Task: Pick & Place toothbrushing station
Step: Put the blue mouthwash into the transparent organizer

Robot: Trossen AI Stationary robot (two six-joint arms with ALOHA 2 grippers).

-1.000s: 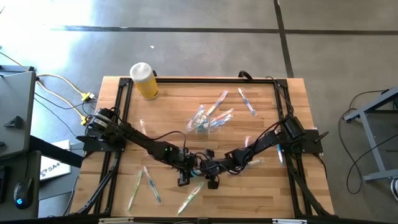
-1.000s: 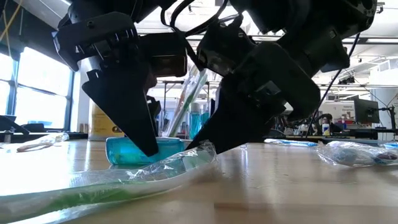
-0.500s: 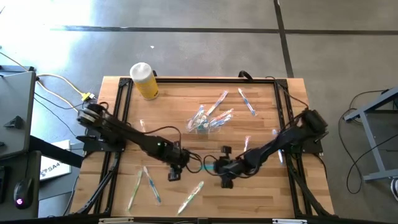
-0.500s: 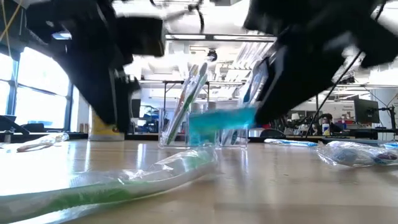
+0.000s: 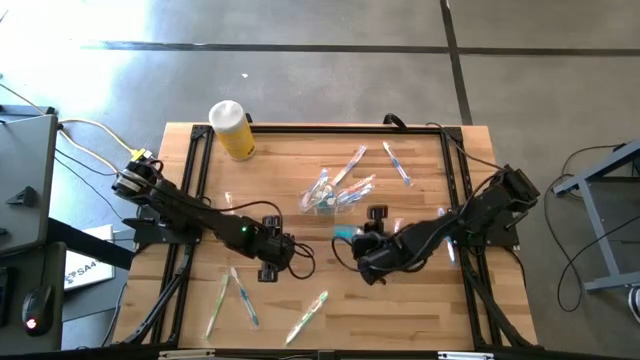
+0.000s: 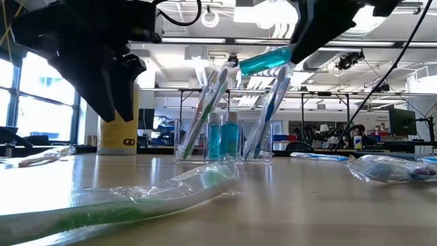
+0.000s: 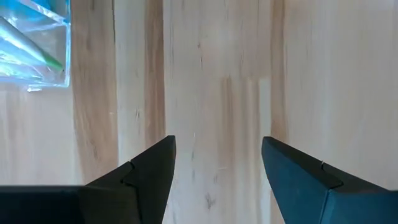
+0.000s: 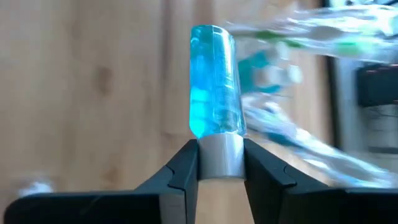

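My right gripper (image 5: 358,238) is shut on a short tube with a teal body and a white end (image 8: 214,81), held above the table near its middle. In the low view the tube (image 6: 265,60) is above the clear plastic container (image 6: 225,133), which stands on the table with toothbrushes and tubes upright in it and also shows in the high view (image 5: 326,196). My left gripper (image 7: 217,162) is open and empty over bare wood, left of the middle (image 5: 268,262). A plastic-wrapped green toothbrush (image 6: 136,198) lies at the near edge. My right gripper pinches the tube's white end (image 8: 221,155) between its two fingers. The fingers come slanting down from the table's right side. The tube is lifted clear of the table, nearly level, with its teal end (image 6: 246,66) pointing toward the table's left and slightly down.
A yellow bottle with a white cap (image 5: 232,130) stands at the far left corner. Wrapped toothbrushes lie loose at the near left (image 5: 230,298), the near middle (image 5: 307,317), the far middle (image 5: 350,165) and the far right (image 5: 397,163). Black rails (image 5: 192,180) line the table's sides.
My right gripper has lifted the teal tube off the table, carrying it up and toward the far edge. My left gripper has drawn away from the tube toward the table's left edge and risen.
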